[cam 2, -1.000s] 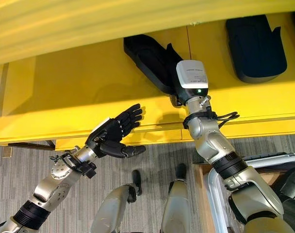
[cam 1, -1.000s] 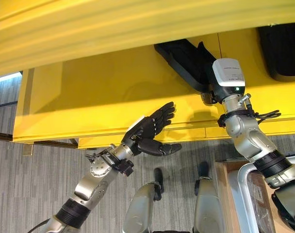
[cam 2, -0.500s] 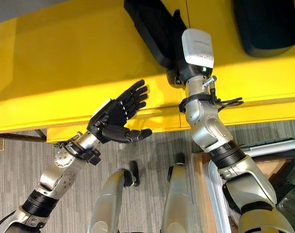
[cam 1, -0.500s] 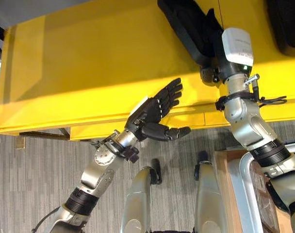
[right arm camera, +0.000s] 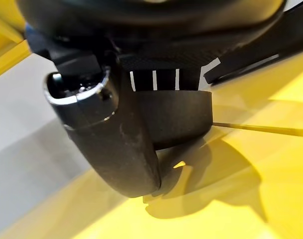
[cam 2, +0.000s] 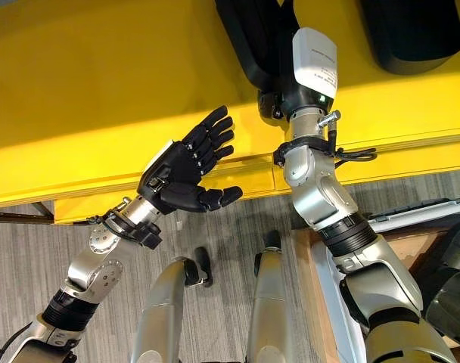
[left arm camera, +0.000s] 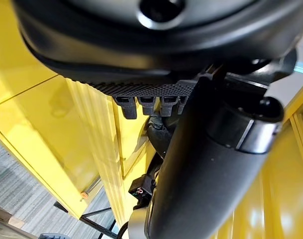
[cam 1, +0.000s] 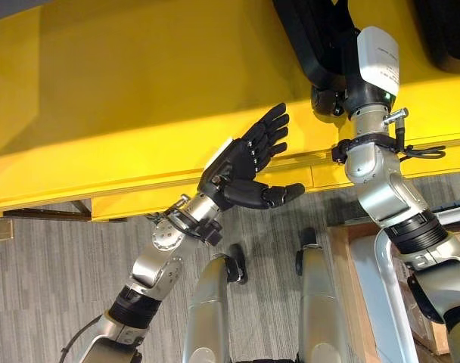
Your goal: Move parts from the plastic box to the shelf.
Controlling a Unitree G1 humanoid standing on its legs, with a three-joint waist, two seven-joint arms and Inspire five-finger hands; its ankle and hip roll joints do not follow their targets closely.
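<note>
Your right robot hand (cam 2: 279,94) has pushed its gripped black part (cam 2: 249,38) deeper over the yellow shelf (cam 2: 101,83), so release comes next, while your left robot hand (cam 2: 186,168) hovers spread wide.

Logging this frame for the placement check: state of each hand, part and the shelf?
left hand: open, holds nothing, raised before the shelf edge.
right hand: on the black part, grip hidden.
black part: held in the right hand, above the shelf.
second black part: lying on the shelf, untouched.
yellow shelf: holds only the second part.
</note>
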